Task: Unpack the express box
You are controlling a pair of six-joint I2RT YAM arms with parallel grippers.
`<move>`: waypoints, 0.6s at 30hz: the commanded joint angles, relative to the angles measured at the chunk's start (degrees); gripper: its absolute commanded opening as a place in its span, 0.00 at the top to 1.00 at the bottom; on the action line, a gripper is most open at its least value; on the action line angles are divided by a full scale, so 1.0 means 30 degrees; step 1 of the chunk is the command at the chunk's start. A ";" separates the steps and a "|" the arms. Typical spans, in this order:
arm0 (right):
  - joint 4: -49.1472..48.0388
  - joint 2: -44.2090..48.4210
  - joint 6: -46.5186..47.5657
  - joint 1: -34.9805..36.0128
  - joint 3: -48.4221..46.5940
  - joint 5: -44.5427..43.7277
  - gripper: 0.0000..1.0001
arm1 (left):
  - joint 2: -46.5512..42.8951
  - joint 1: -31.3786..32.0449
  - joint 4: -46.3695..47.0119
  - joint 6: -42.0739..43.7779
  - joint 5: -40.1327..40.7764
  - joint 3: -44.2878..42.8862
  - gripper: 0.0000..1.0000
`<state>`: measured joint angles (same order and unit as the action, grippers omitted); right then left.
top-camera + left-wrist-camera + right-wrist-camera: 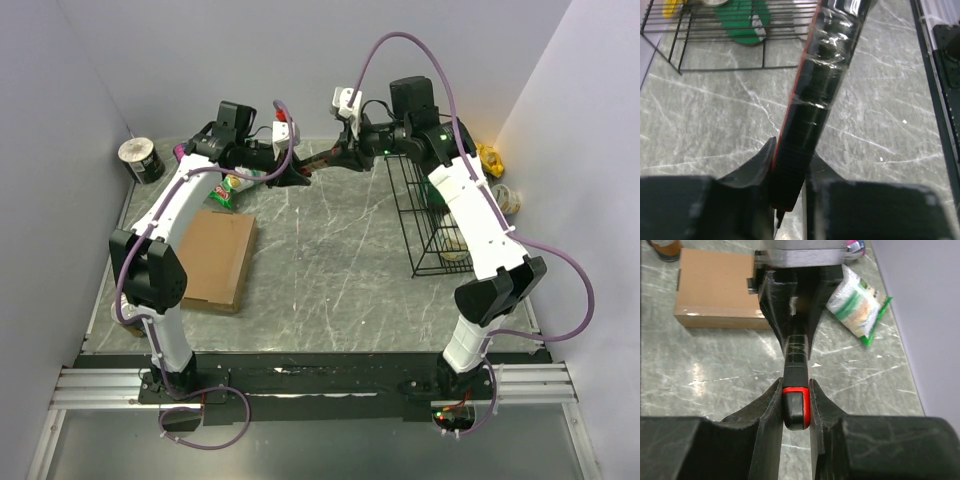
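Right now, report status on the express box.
Left gripper and right gripper both shut on black-and-red tool, off the table. Express box flat, flaps closed. Nothing seen on it; snack bag near its far edge.

1. Left arm: white link shells, black joint housings.
2. Right arm: matching white shells and black joints; small green light at far end.
3. Purple cables: one looped along each arm.
4. Fingers: matte black, tapered wedges.
5. Bases: black, on silver rail at near edge.
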<state>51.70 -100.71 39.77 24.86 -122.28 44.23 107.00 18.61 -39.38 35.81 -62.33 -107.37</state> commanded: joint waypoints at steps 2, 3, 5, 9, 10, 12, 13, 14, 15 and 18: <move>-0.0913 0.0054 -0.1177 -0.0054 -0.0462 0.1366 1.00 | 0.0163 -0.0051 0.0262 0.0134 -0.1051 -0.1065 0.99; -0.1641 -0.0005 -0.1911 -0.0287 -0.0432 0.1748 1.00 | 0.0163 -0.0080 0.0525 -0.0157 -0.1138 -0.1007 0.99; -0.2464 -0.0122 -0.4653 -0.1485 -0.0374 0.3355 0.77 | 0.0134 -0.0314 0.2766 -0.2493 -0.1897 -0.0627 0.99; -0.6153 0.0432 -0.9732 -0.3246 0.1088 0.6489 0.36 | -0.0741 -0.0842 1.3948 -1.2849 -0.3248 0.2238 0.99; -0.7291 0.0579 -1.0379 -0.3422 0.1411 0.6817 0.32 | -0.0861 -0.0871 1.6179 -1.6819 -0.3277 0.3493 0.99; -0.8236 0.0960 -1.1729 -0.3483 0.2377 0.7199 0.30 | -0.0630 -0.0726 2.1270 -1.9979 -0.3365 0.4089 0.99; -0.8733 0.1048 -1.2139 -0.3483 0.2642 0.7549 0.29 | -0.0396 -0.0522 2.2604 -2.2459 -0.3424 0.4121 0.99; -0.9695 0.1020 -1.3129 -0.3454 0.3050 0.7668 0.29 | -0.0219 -0.0404 2.3690 -2.3586 -0.3540 0.4121 0.99; -1.0314 0.0991 -1.3806 -0.3453 0.3199 0.7757 0.25 | 0.0101 -0.0287 2.5644 -2.4555 -0.3570 0.4150 0.99; -1.1257 0.0523 -1.5013 -0.3395 0.2968 0.8226 0.21 | 0.0309 0.0153 2.5084 -2.4657 -0.3541 0.3713 0.99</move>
<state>28.27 -100.71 4.93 13.87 -112.44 63.72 108.73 16.75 18.44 -23.68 -69.80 -94.08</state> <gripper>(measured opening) 0.773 0.246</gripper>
